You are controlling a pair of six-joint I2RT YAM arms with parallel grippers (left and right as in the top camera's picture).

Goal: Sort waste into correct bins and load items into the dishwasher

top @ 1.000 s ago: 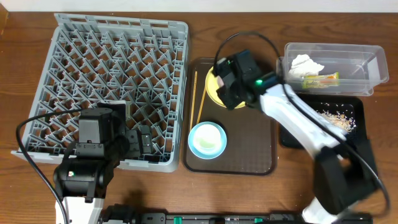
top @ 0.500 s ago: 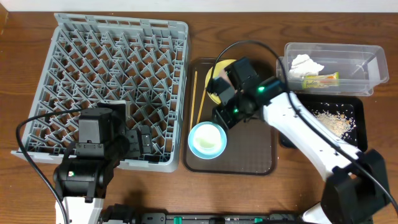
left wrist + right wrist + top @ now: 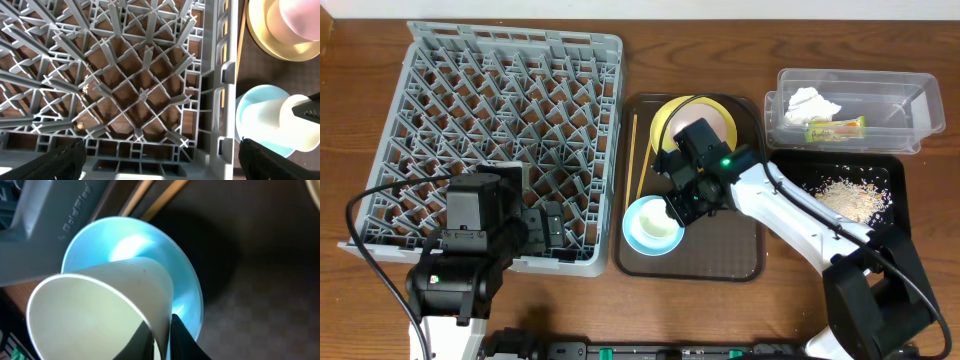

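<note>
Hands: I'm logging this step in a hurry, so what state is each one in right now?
Left hand: open, holding nothing, above the rack.
Right hand: closed on the rim of the white cup, over the blue bowl.

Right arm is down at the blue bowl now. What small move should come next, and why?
Probably a straight lift. The right gripper pinches the wall of the small white cup, which sits inside the light blue bowl. Raising the cup clear of the bowl seems needed before carrying it left to the grey dish rack.
</note>
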